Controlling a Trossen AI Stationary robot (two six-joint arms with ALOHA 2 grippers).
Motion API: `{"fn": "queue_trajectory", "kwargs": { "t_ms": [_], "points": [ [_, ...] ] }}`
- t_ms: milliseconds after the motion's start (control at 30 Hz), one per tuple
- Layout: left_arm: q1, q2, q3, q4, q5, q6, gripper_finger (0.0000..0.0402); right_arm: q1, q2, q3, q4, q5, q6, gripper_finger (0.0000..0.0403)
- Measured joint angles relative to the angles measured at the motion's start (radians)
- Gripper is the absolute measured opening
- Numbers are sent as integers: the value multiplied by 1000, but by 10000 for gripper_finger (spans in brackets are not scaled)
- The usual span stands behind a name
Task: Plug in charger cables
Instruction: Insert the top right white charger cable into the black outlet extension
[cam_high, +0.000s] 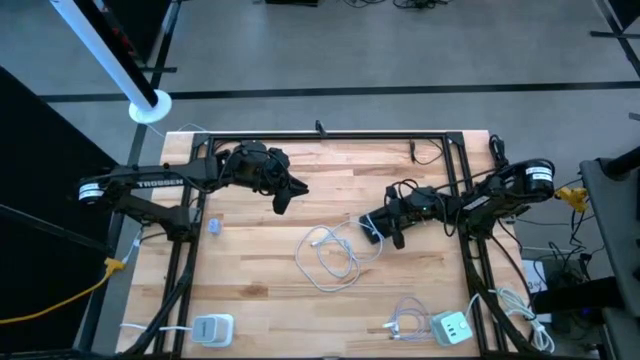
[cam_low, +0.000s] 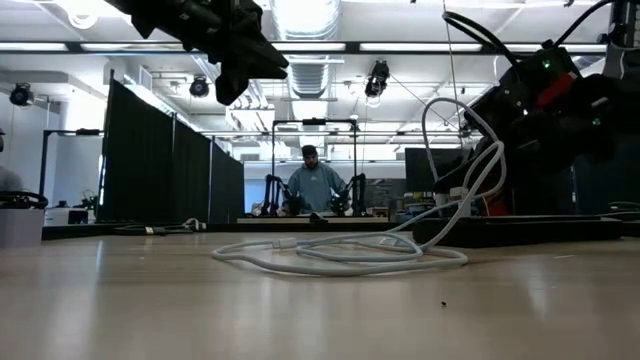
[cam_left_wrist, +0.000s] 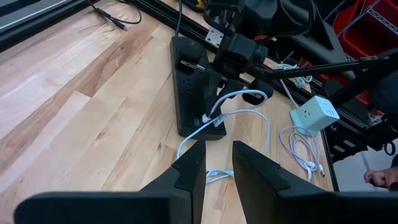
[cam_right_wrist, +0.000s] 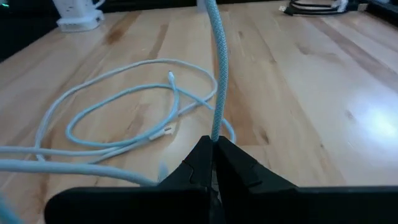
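- White braided cable (cam_high: 330, 255) lies in loose loops on the wooden table (cam_high: 260, 280), about mid-table; one strand rises from the loops up to my right gripper (cam_right_wrist: 214, 144).
- My right gripper is pinched closed on that strand, as the right wrist view shows; the weave of the cable reads as a fine braid there.
- A small plug (cam_right_wrist: 170, 77) at one end of a loop rests on the wood; I cannot tell its type.
- Just beside the right gripper sits a long black power strip (cam_left_wrist: 189, 87), flat and rectangular, with the cable running up to its near end.
- My left gripper (cam_left_wrist: 217, 163) hangs above the table toward the far left side, its fingers set slightly apart and holding nothing.
- Near the front edge I see a white charger cube (cam_high: 452, 327) with a small coiled white cord (cam_high: 405, 322) beside it, and a white charger block (cam_high: 212, 328) at front left.
- In the low view a person (cam_low: 314, 182) stands far behind the table.
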Motion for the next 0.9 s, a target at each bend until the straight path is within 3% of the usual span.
{"fn": "queue_trajectory", "kwargs": {
  "t_ms": [900],
  "points": [
    [0, 0, 0, -17, -1, 1, 64, 32, -3, -8, -96, 30, 16, 0]
  ]
}}
